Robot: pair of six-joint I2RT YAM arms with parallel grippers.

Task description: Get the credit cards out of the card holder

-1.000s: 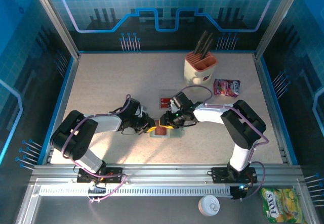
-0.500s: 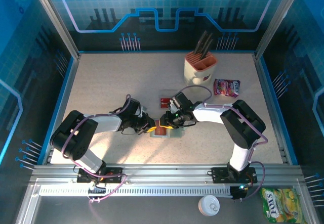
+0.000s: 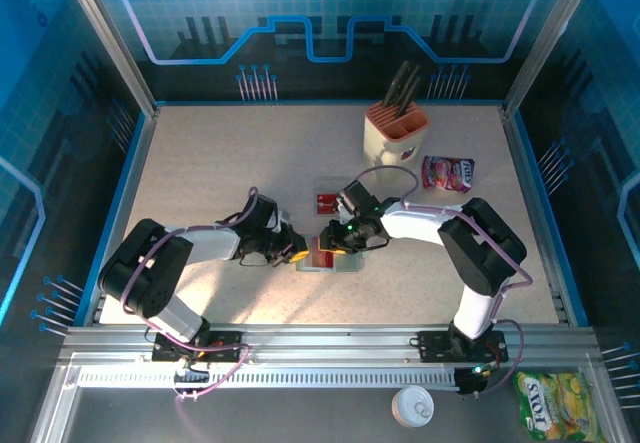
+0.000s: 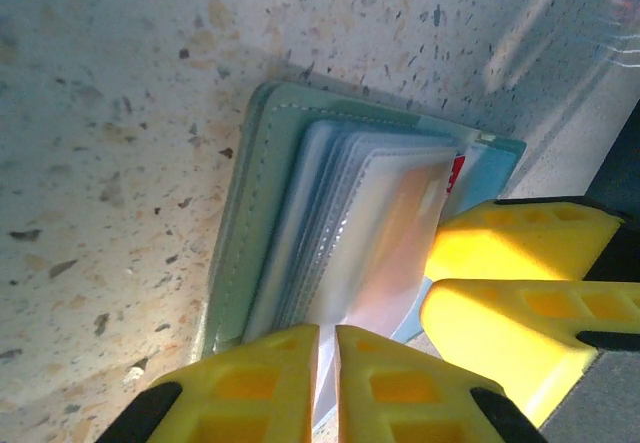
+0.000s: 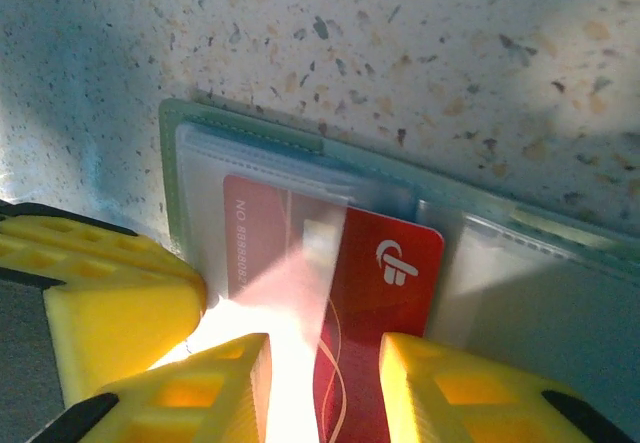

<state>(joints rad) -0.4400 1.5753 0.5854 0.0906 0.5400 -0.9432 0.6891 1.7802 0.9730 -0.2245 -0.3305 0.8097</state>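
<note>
Grey-green bifold card holder (image 4: 250, 223) lies open and flat on the speckled desk (image 3: 220, 163), near its front edge and about midway across, with both arms meeting over it. Its stack of clear plastic sleeves (image 4: 370, 223) is fanned up from the cover.

The left hand (image 4: 327, 373) comes in from the left. Its yellow fingers are drawn almost together, with only a thin slit between them, and they pinch the near edge of the sleeves, so it is holding the card holder.

The right hand (image 5: 325, 355) comes in from the right, close against the left one. Its yellow fingers stand partway apart, straddling a red credit card with pale markings (image 5: 385, 273). This card sticks partly out of one sleeve, its far end still under the clear plastic and its near end running in between the fingers. Glare from the plastic covers that spot, so I cannot tell whether the fingers are clamped on the card or only set around it.

A second red credit card (image 3: 327, 201) lies in a clear plastic tray just beyond the card holder, apart from it. Farther back and to the right stands a cream knife block with an orange top and dark handles (image 3: 394, 133), with a pink crinkly snack packet (image 3: 447, 173) lying beside it on the right.
</note>
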